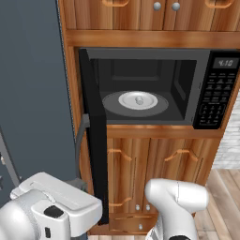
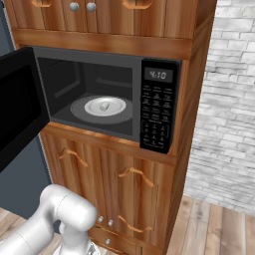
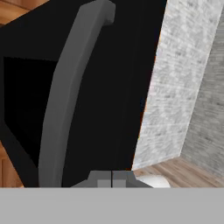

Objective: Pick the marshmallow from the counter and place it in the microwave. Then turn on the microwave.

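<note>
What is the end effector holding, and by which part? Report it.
Nothing. The end effector is shut with its fingertips together and empty, close to the black microwave door beside its grey vertical handle. The small whitish marshmallow lies inside the microwave.

The small digital display [image 2: 158, 75] at the top of the microwave [image 2: 99, 94] keypad reads 4:10 in pale digits. The keypad buttons [image 2: 156, 115] below it carry tiny markings, but they are too small and blurred to make out.
</note>
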Controlling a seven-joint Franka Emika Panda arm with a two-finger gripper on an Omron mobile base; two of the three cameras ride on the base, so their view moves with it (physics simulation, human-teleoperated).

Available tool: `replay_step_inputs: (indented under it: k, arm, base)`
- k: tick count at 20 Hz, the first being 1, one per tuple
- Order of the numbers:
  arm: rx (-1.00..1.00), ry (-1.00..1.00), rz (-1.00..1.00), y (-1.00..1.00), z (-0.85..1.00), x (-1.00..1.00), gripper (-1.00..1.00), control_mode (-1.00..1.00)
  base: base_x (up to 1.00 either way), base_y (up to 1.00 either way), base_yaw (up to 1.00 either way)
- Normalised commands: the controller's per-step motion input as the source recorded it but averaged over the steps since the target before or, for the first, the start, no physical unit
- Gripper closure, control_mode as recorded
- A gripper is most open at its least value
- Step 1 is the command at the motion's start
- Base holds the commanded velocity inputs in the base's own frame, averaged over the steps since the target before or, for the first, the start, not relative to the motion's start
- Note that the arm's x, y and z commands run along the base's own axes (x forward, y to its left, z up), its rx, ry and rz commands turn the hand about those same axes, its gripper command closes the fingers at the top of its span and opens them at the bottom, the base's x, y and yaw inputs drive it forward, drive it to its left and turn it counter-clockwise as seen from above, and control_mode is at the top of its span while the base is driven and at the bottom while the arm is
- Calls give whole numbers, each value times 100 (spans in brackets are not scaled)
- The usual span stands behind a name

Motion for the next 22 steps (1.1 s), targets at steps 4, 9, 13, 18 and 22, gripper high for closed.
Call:
replay_step_inputs:
  k: [4,9,13,18,22]
  arm:
    - [0,-1,-4,14,-8,27,100,-100]
    - [0,0,-4,10,-7,32,100,-100]
    - [0,0,-4,16,-14,32,100,-100]
    - [0,0,-4,19,-18,29,100,-100]
    - [0,0,-4,16,-14,29,100,-100]
  base:
    - [0,0,0]
    - [0,0,0]
    - [0,0,0]
    - [0,0,0]
    - [0,0,0]
